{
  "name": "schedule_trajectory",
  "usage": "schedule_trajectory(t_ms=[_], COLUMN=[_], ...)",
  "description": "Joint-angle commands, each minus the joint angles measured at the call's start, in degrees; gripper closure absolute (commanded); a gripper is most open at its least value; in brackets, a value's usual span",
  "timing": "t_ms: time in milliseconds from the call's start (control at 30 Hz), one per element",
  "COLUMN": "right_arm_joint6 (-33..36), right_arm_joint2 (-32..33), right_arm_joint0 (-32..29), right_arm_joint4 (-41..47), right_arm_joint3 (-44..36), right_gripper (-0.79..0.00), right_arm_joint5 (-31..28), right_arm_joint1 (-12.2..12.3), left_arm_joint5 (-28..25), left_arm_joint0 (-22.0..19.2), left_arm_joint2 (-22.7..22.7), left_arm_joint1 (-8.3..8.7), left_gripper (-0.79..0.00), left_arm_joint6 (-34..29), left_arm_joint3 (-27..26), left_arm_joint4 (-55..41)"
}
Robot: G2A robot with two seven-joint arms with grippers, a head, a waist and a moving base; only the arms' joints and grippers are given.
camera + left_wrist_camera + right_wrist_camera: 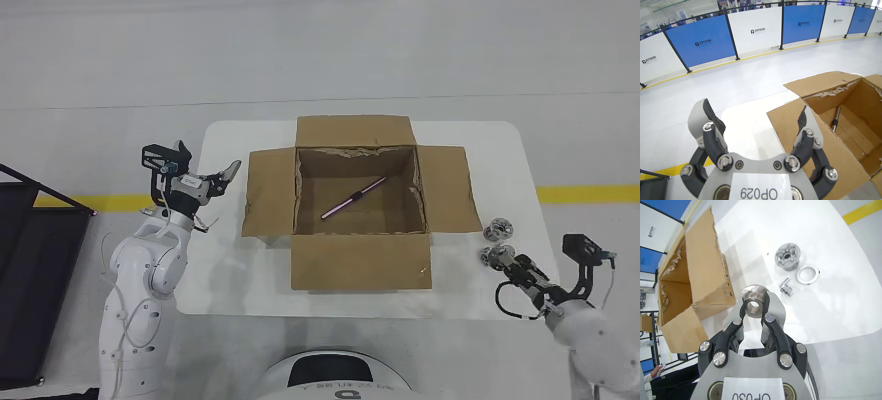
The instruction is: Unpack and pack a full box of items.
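An open cardboard box (pixel 361 262) (pixel 831 144) (pixel 702 256) stands mid-table with a thin metal rod (pixel 353 198) (pixel 835 118) lying on its floor. My right gripper (pixel 497 256) (pixel 754 304) is at the table's right side, shut on a flanged metal bushing (pixel 753 302). On the table beyond it lie a round metal hub (pixel 495 231) (pixel 787 255), a metal ring (pixel 807 275) and a small metal pin piece (pixel 786 287). My left gripper (pixel 226 174) (pixel 755 111) hovers open and empty over the table's left part, beside the box's left flap.
The white table (pixel 230 270) has bare surface left of the box and along its front edge. A black rack (pixel 25 270) stands on the floor to the left. Fence panels (pixel 757 32) line the room behind.
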Motion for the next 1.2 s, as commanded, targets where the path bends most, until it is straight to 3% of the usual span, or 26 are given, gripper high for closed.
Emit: schedule_trajectory(t_ms=[0,233,333,533,800,1033,1167], right_arm_joint6=[5.3,14.9,15.2,16.3,16.7,16.2,14.4], right_arm_joint2=[-1.2,-6.2,-8.3,-12.8,-13.7,-12.3,-10.7], right_arm_joint0=[1.9,10.4,13.8,20.4,22.7,20.7,18.5], right_arm_joint4=[-1.5,-8.3,-10.1,-20.5,-21.1,-20.0,-17.8], right_arm_joint3=[2.1,9.5,13.0,19.7,21.4,19.2,16.7], right_gripper=[0.0,0.0,0.0,0.0,-0.003,-0.28,-0.32], right_arm_joint5=[1.4,4.5,5.5,13.6,13.7,12.5,10.8], right_arm_joint1=[0.4,1.8,2.0,2.5,2.8,3.0,3.0], left_arm_joint5=[0.0,0.0,0.0,0.0,0.0,0.0,0.0], left_arm_joint0=[0.0,0.0,0.0,0.0,0.0,0.0,0.0], left_arm_joint2=[0.0,0.0,0.0,0.0,0.0,0.0,0.0], left_arm_joint1=[0.0,0.0,0.0,0.0,0.0,0.0,0.0], left_gripper=[-0.785,-0.785,-0.785,-0.785,-0.785,-0.785,-0.785], left_arm_joint6=[0.0,0.0,0.0,0.0,0.0,0.0,0.0], left_arm_joint3=[0.0,0.0,0.0,0.0,0.0,0.0,0.0], left_arm_joint4=[0.0,0.0,0.0,0.0,0.0,0.0,0.0])
